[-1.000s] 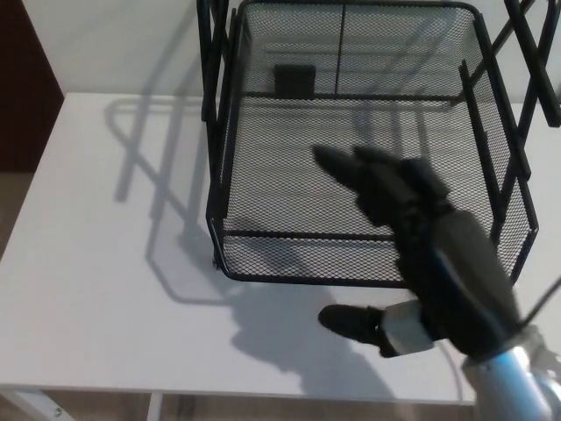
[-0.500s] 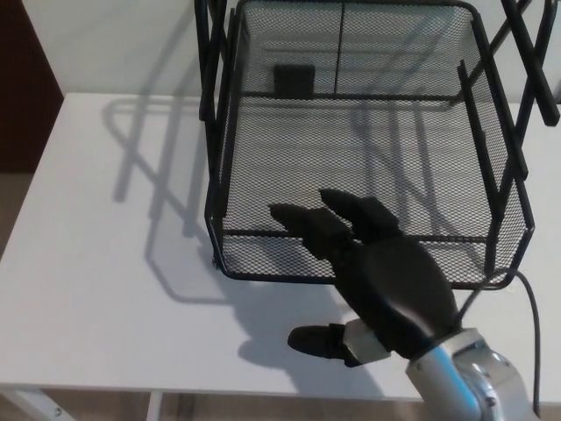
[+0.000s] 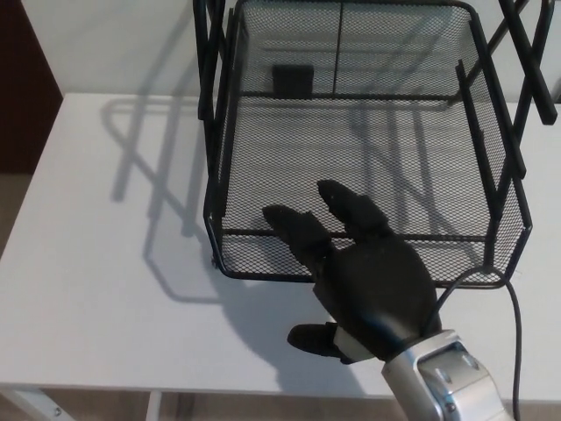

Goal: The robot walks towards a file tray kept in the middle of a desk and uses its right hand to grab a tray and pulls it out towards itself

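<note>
Tray: black wire-mesh tray (image 3: 351, 140) of a file rack, sitting mid-desk; its front lip faces the robot and hangs near the desk's near edge.
Rack frame: black uprights (image 3: 209, 79) flank the tray on both sides, with crossed bars at the right.
Desk: white desk (image 3: 105, 263), bare around the rack, with the rack's shadow thrown to the left.
Right hand: right hand (image 3: 364, 272) comes in from the lower right, palm down, directly over the tray's front wall (image 3: 263, 254).
Fingers: the two fingers (image 3: 298, 230) reach forward over the lip and point into the tray; they appear to lie just inside it, though contact with the mesh cannot be judged.
Thumb: thumb (image 3: 314, 338) sits below and in front of the lip, over the desk, apart from the fingers.
Hold: hand is spread with the front lip between fingers and thumb; nothing is clamped yet.
Left hand: not visible.
Direction of tray from hand: straight ahead and slightly left, with the body of the tray running away from the robot.
Pull axis: the tray's depth runs front to back, so the draw would be straight toward the robot.
Step judged: closing on the lip is what remains before pulling.
Risk judged: a grip off-centre toward the right could skew the tray against the uprights.
</note>
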Motion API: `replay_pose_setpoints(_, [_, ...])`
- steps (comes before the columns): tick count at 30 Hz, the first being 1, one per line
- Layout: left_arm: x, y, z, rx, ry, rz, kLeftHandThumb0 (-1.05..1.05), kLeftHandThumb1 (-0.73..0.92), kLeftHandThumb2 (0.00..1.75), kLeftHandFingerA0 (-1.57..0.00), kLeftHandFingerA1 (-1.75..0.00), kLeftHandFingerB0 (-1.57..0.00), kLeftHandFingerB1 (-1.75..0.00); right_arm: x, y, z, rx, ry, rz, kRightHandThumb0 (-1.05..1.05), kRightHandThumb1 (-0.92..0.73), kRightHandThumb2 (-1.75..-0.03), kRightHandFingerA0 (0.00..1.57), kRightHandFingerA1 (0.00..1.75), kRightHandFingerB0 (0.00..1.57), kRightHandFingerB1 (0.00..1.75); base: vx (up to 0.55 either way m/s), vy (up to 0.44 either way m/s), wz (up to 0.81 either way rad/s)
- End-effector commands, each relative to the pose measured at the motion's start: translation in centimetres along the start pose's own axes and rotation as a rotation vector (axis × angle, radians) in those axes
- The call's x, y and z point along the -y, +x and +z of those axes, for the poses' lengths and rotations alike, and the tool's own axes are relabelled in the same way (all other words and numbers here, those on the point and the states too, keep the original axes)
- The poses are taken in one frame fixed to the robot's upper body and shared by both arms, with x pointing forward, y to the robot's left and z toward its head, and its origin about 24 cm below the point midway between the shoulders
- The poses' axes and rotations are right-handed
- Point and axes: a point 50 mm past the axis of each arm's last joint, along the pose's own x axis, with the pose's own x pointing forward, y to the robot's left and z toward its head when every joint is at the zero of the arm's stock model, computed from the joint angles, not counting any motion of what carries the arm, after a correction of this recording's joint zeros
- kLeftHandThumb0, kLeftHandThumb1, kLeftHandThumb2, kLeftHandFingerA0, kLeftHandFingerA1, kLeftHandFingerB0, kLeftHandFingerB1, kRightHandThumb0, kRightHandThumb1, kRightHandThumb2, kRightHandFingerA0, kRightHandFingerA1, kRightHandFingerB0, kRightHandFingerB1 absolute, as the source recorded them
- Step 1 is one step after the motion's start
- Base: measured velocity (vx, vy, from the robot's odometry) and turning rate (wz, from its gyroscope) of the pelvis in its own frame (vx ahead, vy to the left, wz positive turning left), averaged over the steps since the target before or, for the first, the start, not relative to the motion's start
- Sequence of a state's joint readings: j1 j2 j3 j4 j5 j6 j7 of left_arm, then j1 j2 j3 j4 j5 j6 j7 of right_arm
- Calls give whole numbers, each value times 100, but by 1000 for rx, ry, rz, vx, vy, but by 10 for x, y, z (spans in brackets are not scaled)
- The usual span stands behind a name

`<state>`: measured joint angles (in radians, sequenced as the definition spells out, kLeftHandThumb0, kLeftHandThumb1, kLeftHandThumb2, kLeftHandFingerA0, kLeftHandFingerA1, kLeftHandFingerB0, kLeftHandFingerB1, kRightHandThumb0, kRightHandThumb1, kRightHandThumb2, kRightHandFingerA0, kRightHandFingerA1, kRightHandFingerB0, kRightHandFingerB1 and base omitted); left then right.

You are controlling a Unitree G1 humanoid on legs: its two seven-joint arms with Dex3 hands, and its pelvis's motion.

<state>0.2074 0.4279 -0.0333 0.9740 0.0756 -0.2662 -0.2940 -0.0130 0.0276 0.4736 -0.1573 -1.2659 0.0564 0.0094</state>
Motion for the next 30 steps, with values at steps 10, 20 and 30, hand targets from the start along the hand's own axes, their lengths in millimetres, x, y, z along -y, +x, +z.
replay_pose_setpoints(10, [-18, -7, 6, 27, 182, -25, -35, 58, 57, -65, -45, -51, -51, -26, -29, -4, -89, -650, 45, -80, -52, -63, 0, 34, 8, 36, 0, 0, 0])
replay_pose_setpoints(20, [-22, -8, 9, 31, 200, -26, -37, 58, 58, -64, -46, -50, -51, -26, -33, -2, -114, -578, 83, -72, -40, -86, 0, 21, 0, 33, 0, 0, 0])
replay_pose_setpoints(30, [-24, -8, 12, 34, 214, -21, -35, 58, 57, -66, -46, -51, -52, -32, -70, 29, -56, -482, 131, -69, -48, -55, 1, 39, 11, 33, 0, 0, 0])
